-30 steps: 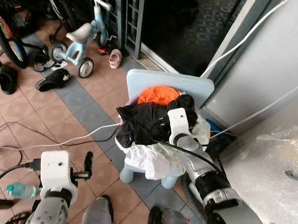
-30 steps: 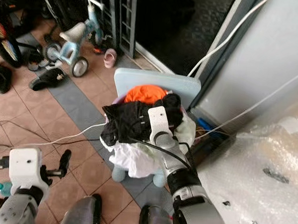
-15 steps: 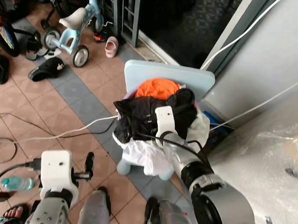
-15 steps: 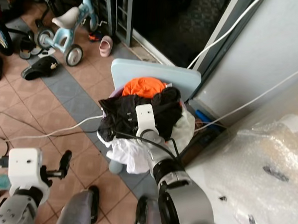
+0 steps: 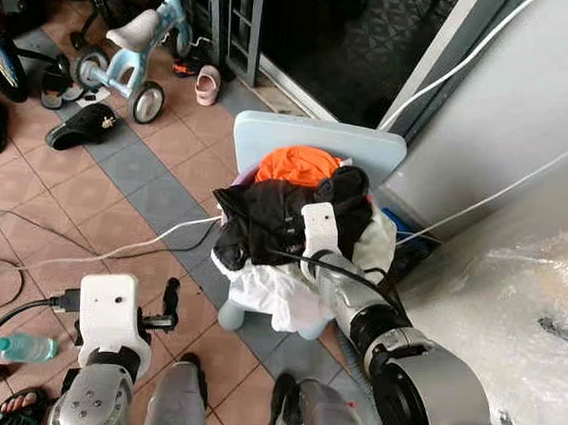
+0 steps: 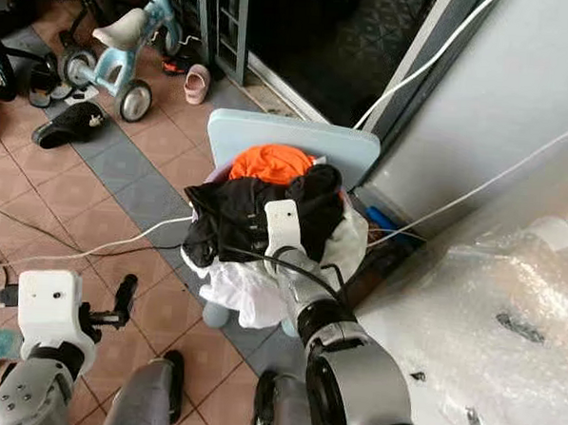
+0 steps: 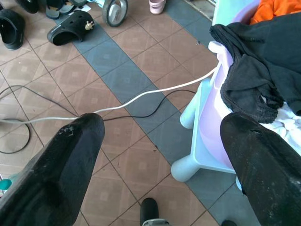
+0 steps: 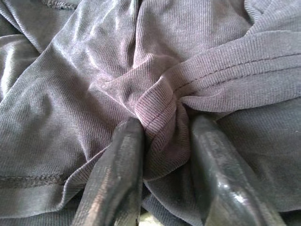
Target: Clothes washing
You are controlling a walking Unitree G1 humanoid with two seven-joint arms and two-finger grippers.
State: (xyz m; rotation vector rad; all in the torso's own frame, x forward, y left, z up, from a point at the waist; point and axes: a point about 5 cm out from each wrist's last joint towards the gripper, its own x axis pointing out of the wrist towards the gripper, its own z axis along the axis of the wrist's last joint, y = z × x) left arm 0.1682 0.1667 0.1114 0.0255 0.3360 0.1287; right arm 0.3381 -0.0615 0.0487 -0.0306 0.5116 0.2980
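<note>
A heap of clothes fills a lavender basin on a light blue child's chair. A black garment lies on top, an orange one behind it and white cloth hangs over the front. My right gripper is pushed into the black garment, its fingers shut on a raised fold. Its white wrist block shows on the heap. My left gripper hangs open, low over the tiled floor to the left of the chair.
A white cable and a black one cross the tiles left of the chair. A child's tricycle, a black clog and a pink shoe lie further back. A grey wall and a plastic-wrapped surface stand on the right.
The head view has shifted a little toward the chair. My right gripper stays in the black garment, and my left arm has kept its place.
</note>
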